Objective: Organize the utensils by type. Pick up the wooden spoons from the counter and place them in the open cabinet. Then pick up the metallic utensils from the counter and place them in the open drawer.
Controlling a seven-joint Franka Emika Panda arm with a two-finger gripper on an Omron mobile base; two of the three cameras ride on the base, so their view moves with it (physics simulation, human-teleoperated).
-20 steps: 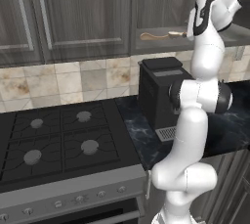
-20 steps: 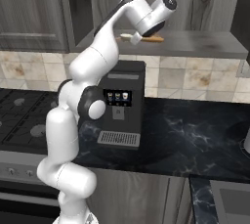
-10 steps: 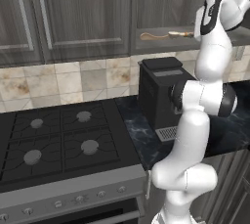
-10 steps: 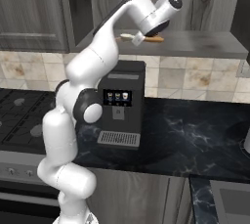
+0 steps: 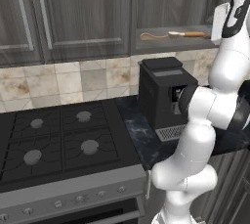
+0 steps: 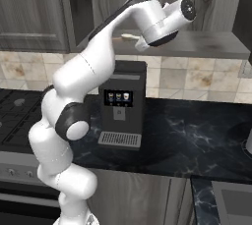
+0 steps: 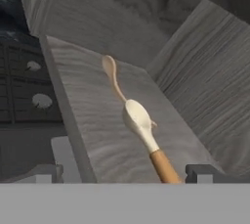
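Two wooden spoons lie on the grey wood-grain shelf (image 7: pixel 97 135) of the open cabinet: a slim pale wooden spoon (image 7: pixel 113 75) and a cream-headed spoon with a brown handle (image 7: pixel 141 125), their ends touching. The jaws stand released, holding nothing. No legible writing shows on the black coffee machine (image 5: pixel 161 96).
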